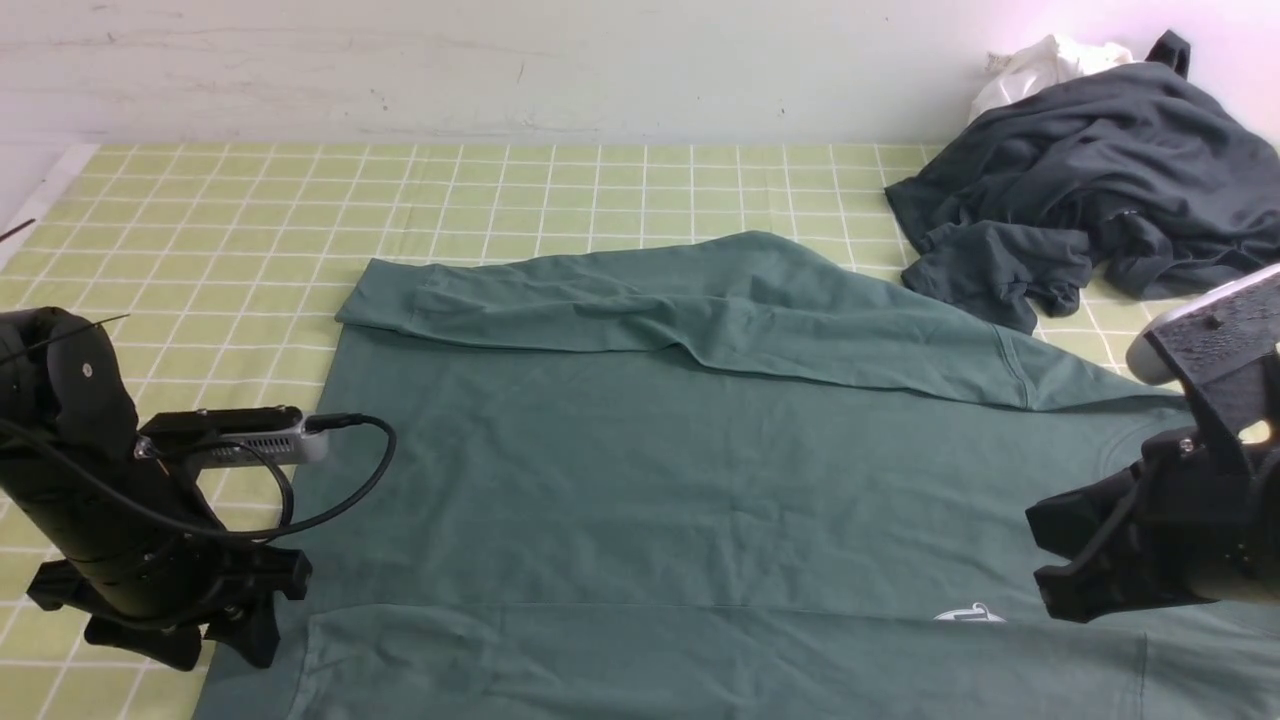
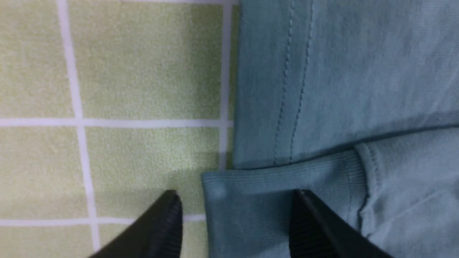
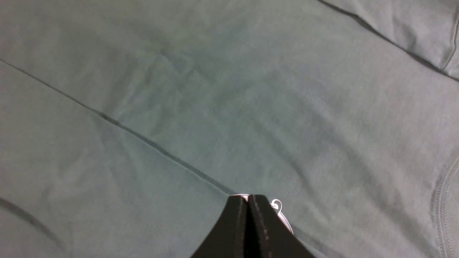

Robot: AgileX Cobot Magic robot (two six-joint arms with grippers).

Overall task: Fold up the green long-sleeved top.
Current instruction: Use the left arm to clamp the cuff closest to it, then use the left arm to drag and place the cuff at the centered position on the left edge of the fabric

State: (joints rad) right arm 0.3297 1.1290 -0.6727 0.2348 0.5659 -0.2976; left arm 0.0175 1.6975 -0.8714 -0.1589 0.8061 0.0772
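Observation:
The green long-sleeved top (image 1: 650, 480) lies spread flat on the checked mat, one sleeve (image 1: 640, 310) folded across its far side and the other folded along the near edge. My left gripper (image 2: 235, 204) is open, just above the ribbed cuff (image 2: 258, 200) of the near sleeve at the top's left edge; one finger is over the mat, the other over the fabric. It shows in the front view (image 1: 240, 625) at the lower left. My right gripper (image 3: 248, 197) is shut and empty, hovering over the white chest logo (image 1: 970, 614), and shows in the front view (image 1: 1050, 560) at the right.
A dark charcoal-grey garment (image 1: 1090, 190) lies crumpled at the back right with a small white cloth (image 1: 1040, 65) behind it. The yellow-green checked mat (image 1: 200, 220) reaches to the wall at the back and shows bare at the left.

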